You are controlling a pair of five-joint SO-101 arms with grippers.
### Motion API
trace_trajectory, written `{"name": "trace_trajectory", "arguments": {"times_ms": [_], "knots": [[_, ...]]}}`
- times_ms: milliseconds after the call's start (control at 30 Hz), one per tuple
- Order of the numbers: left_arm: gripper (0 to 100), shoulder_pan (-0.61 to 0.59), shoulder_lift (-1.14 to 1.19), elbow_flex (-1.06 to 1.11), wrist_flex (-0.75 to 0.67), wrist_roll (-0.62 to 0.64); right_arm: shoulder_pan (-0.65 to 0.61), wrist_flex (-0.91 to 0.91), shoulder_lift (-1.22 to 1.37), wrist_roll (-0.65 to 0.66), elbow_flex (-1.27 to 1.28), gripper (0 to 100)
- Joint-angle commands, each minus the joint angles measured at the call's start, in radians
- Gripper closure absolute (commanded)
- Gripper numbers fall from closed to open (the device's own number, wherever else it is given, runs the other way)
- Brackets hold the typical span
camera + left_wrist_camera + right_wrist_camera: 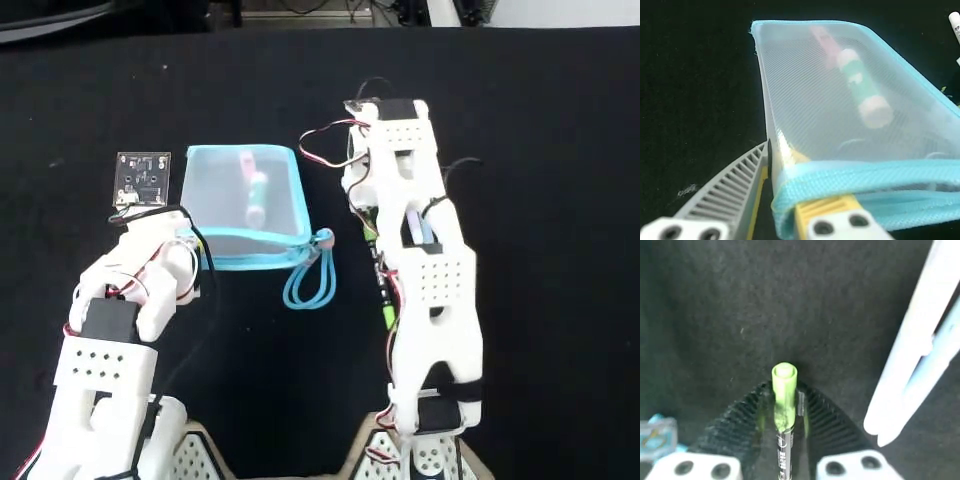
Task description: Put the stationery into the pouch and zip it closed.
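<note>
Our left gripper [775,165] pinches the unzipped blue-edged mesh pouch [225,195], a white-and-green glue stick and a pink item [860,87] inside; our right gripper [784,401] clasps a green pen [783,375], still unpacked.

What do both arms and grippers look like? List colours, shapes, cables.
Both arms are white plastic with grids of small holes, the left arm and the right arm. Red, white and black cables loop off them. The left arm's fingers are grey and ribbed, with yellow trim; the right arm's fingers are black and ribbed.
</note>
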Motion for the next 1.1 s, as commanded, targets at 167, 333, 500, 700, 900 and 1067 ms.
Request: {"name": "trace_trajectory", "arguments": {"times_ms": [167, 333, 500, 700, 900, 1067], "knots": [[97, -0.005, 0.005, -0.012, -0.009, 0.009, -0.074, -0.222, -0.607, 0.009, 0.613, 98.7], [97, -0.005, 0.005, -0.012, -0.009, 0.009, -0.106, -0.39, -1.02, 0.009, 0.946, 98.7], [97, -0.005, 0.005, -0.012, -0.009, 0.009, -0.107, -0.508, -1.395, 0.003, 1.175, 98.7], [97, -0.005, 0.005, -0.012, -0.009, 0.009, -0.196, -0.635, -1.794, 0.0, 1.425, 98.7], [97, -0.005, 0.005, -0.012, -0.009, 0.008, -0.287, -0.664, -2.123, 0.0, 1.564, 98.7], [97, -0.005, 0.005, -0.01, -0.009, 0.008, -0.385, -0.667, -2.377, 0.0, 1.661, 98.7]]}}
